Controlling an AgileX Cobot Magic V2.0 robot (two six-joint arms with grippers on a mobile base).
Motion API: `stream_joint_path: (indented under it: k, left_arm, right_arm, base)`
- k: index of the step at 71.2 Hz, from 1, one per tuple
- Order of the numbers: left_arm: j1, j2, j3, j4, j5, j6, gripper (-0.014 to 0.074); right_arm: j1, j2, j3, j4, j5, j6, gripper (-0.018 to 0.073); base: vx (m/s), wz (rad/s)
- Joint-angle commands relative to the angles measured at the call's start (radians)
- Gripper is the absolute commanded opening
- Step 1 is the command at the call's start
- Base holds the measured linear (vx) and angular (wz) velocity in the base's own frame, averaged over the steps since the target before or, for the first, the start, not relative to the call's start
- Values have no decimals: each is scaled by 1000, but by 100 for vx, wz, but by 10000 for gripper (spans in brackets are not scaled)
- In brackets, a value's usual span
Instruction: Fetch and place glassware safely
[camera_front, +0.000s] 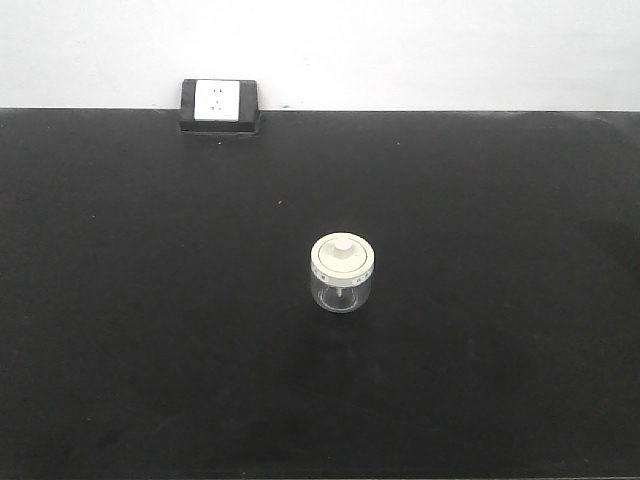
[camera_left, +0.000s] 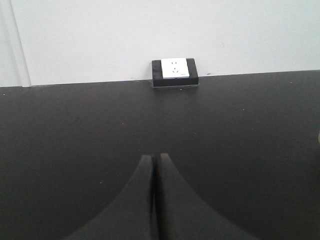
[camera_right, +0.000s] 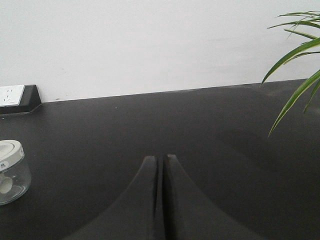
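Observation:
The glassware, a small squat clear jar (camera_front: 343, 272) with a cream-white knobbed lid, stands upright in the middle of the black table (camera_front: 120, 330). The right wrist view catches the jar (camera_right: 10, 171) at its left edge. My right gripper (camera_right: 160, 158) is shut with nothing in it, well to the right of the jar. My left gripper (camera_left: 156, 156) is also shut and empty, pointing toward the back wall; only a sliver of the jar shows at the right edge of its view. Neither gripper appears in the front view.
A black block with a white power socket (camera_front: 219, 106) sits at the table's back edge against the white wall; the socket (camera_left: 175, 73) also shows in the left wrist view. Green plant leaves (camera_right: 299, 60) hang in at the right wrist view's upper right.

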Motion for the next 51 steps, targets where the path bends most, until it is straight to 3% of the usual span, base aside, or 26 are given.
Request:
stream_joint_path:
  k: [1,51]
  left_arm:
    - [-4,-12,28,-7,-80,-5,-7]
    - [-4,-12,28,-7,-80,-5,-7]
  right_arm:
    - [-5,-9,20,-5,-82,-2,-1]
    - [-6,-9,20,-5,-82,-2,-1]
  base:
    - [0,0]
    - [0,0]
